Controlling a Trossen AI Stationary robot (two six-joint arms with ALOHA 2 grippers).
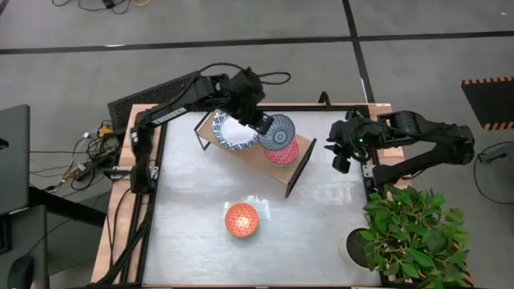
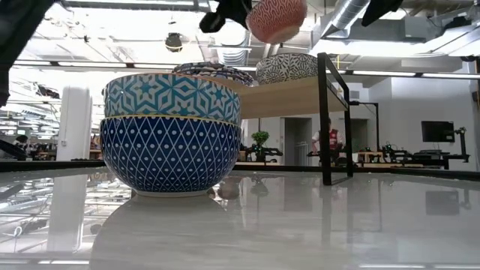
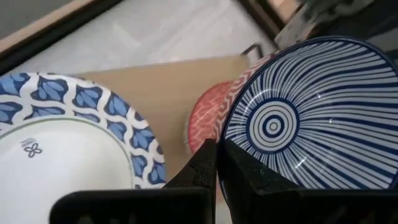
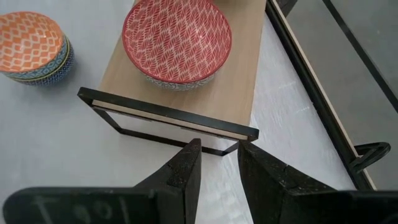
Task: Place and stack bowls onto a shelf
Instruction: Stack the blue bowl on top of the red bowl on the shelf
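My left gripper (image 1: 265, 125) (image 3: 219, 149) is over the light-wood shelf (image 1: 207, 128) and shut on a bowl that is blue-striped inside and red-patterned outside (image 1: 280, 132) (image 3: 298, 112) (image 2: 276, 19). Under that bowl a red-inside bowl (image 1: 284, 155) (image 4: 177, 40) stands on the board. Beside it a wide white bowl with a blue rim (image 1: 233, 133) (image 3: 62, 143) also sits on the shelf. A stack of bowls with an orange inside on top (image 1: 241, 221) (image 2: 171, 135) stands on the table. My right gripper (image 1: 341, 157) (image 4: 217, 149) hangs open past the shelf's right end. My left gripper holds the striped bowl by its rim (image 3: 231, 140), on the side toward the white bowl. One finger (image 3: 252, 177) is inside the bowl and the other (image 3: 200, 165) outside. The fingers slant down from the far-left. The bowl is lifted clear above the red-inside bowl.
The shelf's black end frame (image 1: 299, 168) (image 4: 168, 115) stands between the red-inside bowl and my right gripper. A potted plant (image 1: 405, 229) stands at the table's near right corner. Bare tabletop (image 1: 321, 233) lies around the stack.
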